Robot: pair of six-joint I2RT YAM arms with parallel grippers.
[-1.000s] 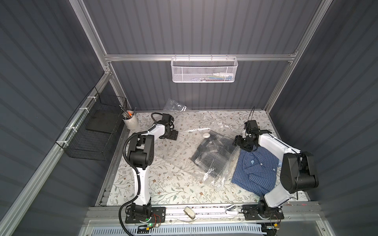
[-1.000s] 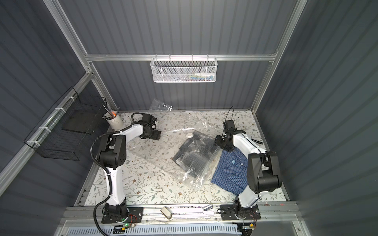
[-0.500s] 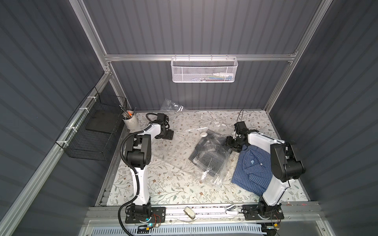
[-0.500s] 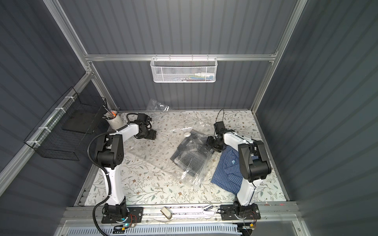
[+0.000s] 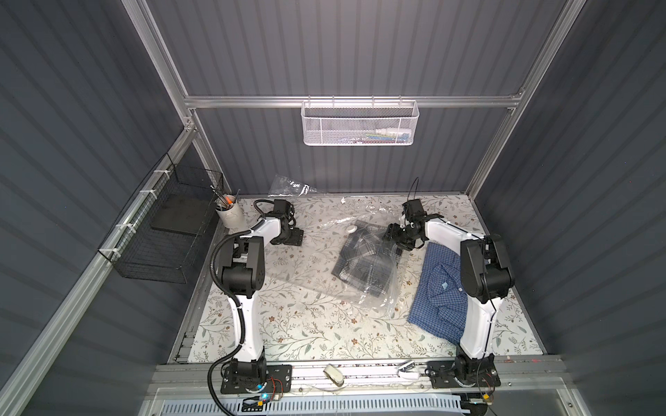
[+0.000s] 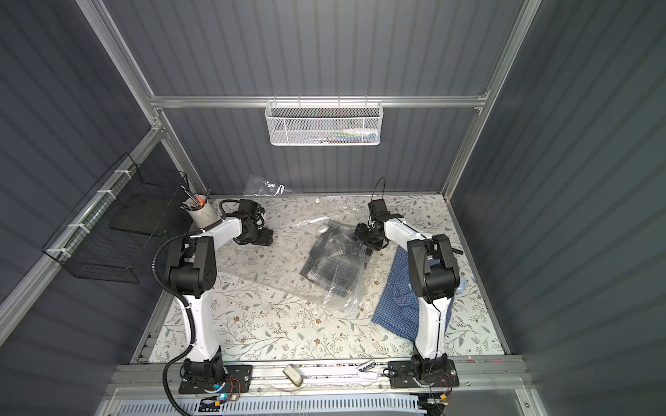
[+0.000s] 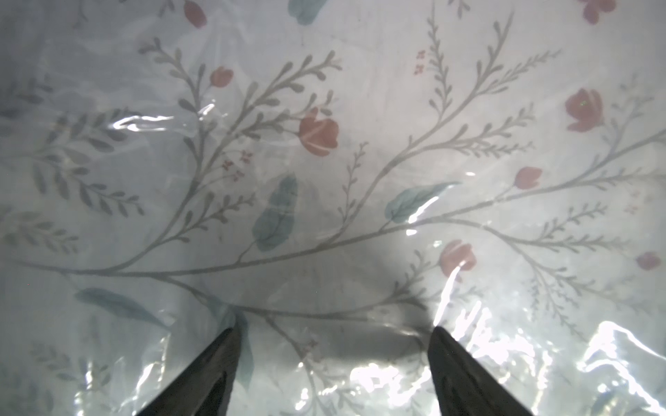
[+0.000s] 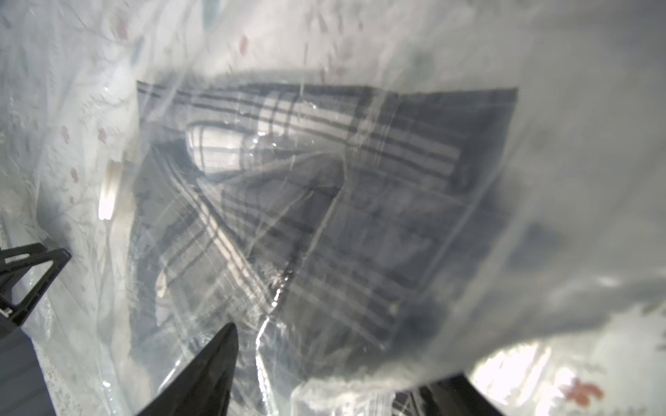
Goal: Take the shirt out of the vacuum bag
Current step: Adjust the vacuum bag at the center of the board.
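Observation:
The vacuum bag (image 5: 310, 264) lies spread across the floral table cloth in both top views, its white valve cap (image 5: 351, 228) towards the back. A folded grey plaid shirt (image 5: 367, 261) shows inside it, also seen through the plastic in the right wrist view (image 8: 324, 216). My left gripper (image 5: 293, 237) stands open on the bag's left part; its wrist view shows only clear film (image 7: 504, 342) over the cloth between the fingers (image 7: 333, 327). My right gripper (image 5: 391, 234) is open at the bag's right back edge beside the shirt, a fold of film covering one finger (image 8: 338, 356).
A blue checked shirt (image 5: 439, 288) lies outside the bag under the right arm. A clear corner of the vacuum bag (image 5: 288, 185) leans at the back wall, a white cup of tools (image 5: 229, 214) stands back left. A black wire basket (image 5: 165, 234) and a white mesh basket (image 5: 360, 124) hang on the walls.
My right gripper has moved left and back from the blue shirt to the bag's edge. The bag with the plaid shirt slid slightly left. My left gripper shifted a little left.

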